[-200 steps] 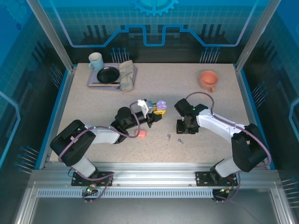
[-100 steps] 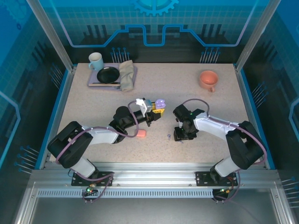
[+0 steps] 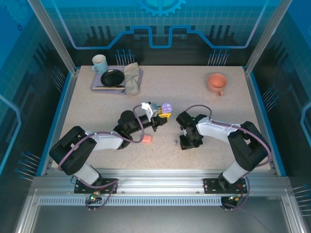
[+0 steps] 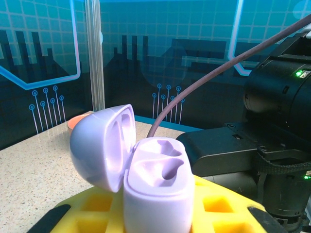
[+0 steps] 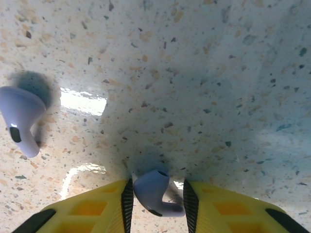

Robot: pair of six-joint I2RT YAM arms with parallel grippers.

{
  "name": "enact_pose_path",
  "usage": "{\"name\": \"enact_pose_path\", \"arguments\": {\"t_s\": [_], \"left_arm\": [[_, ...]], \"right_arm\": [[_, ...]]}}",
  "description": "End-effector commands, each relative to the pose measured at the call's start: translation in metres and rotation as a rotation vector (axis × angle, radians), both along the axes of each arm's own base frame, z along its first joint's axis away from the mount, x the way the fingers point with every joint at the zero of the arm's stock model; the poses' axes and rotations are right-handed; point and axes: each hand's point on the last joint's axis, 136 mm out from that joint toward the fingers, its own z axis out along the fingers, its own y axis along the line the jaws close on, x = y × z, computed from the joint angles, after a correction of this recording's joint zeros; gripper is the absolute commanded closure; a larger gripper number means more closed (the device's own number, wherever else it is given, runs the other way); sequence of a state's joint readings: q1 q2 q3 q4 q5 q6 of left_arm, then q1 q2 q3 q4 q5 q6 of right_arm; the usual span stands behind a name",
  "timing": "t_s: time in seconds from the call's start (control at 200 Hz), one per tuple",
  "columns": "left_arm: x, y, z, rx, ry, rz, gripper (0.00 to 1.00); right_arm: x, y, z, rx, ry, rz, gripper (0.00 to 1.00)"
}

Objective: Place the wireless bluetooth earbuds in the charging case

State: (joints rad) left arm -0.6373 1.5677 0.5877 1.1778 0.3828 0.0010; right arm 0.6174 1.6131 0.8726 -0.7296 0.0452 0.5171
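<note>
Light falls evenly from above; under my right wrist, white glare sits just beside the outer lilac earbud, soft shadow around it.

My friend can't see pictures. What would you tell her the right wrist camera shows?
A tiny lilac earbud lies on the speckled table between the yellow fingers of the right gripper, seen from very close; whether they pinch it yet is unclear. A second lilac earbud lies apart at the left, beside its shadow.

Open surface runs along the left and far middle. The tray fills the far-left corner, an orange cup the far right. A pink block sits near centre.
</note>
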Motion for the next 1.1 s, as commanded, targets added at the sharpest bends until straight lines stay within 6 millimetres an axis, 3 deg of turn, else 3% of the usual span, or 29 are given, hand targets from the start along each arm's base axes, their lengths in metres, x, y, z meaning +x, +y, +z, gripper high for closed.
{"name": "enact_pose_path", "arguments": {"t_s": [0.0,0.715,1.095], "left_arm": [[0.002,0.002,0.013,-0.023,-0.029,0.005,1.0],[0.004,0.002,0.012,-0.025,-0.019,0.001,1.0],[0.004,0.001,0.012,-0.028,-0.012,-0.003,1.0]], "right_arm": [[0.011,0.002,-0.004,-0.039,-0.021,0.032,0.65],[0.022,0.009,-0.001,-0.04,-0.042,0.067,0.68],[0.02,0.008,-0.002,-0.042,-0.038,0.069,0.8]]}}
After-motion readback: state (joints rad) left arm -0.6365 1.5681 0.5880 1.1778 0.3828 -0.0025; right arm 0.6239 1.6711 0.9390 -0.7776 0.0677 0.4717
